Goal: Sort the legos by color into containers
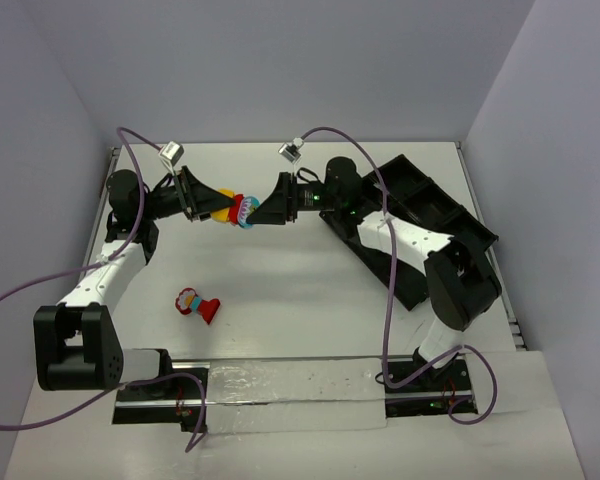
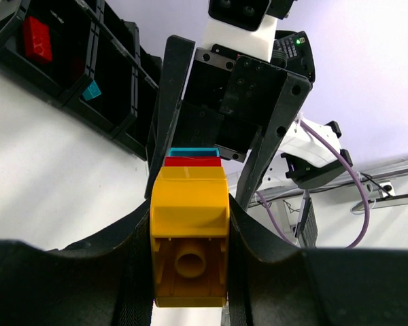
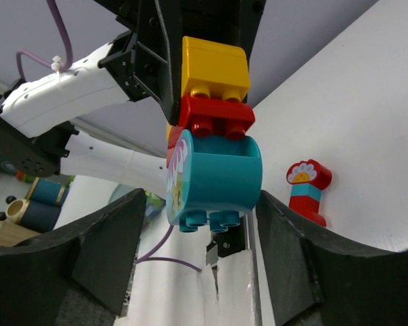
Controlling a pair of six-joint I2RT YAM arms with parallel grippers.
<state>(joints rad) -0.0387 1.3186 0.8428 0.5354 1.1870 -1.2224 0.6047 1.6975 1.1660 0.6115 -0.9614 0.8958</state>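
A stacked clump of legos [image 1: 242, 210] hangs in the air between my two grippers. It is a yellow brick [image 2: 190, 231], a red brick [image 3: 214, 115] and a rounded cyan brick [image 3: 221, 180]. My left gripper [image 2: 190, 239] is shut on the yellow brick. My right gripper [image 3: 200, 204] straddles the cyan brick, jaws open, with a clear gap on one side. A second clump [image 1: 197, 305] of red and cyan lies on the table. The containers are compartments of a black tray [image 1: 420, 190] at the right; one holds a red brick [image 2: 37, 37], another a cyan brick [image 2: 90, 90].
Both arms reach to the middle of the white table from either side. Purple cables loop over each arm. White walls close the table at the back and sides. A white strip lies along the near edge by the arm bases.
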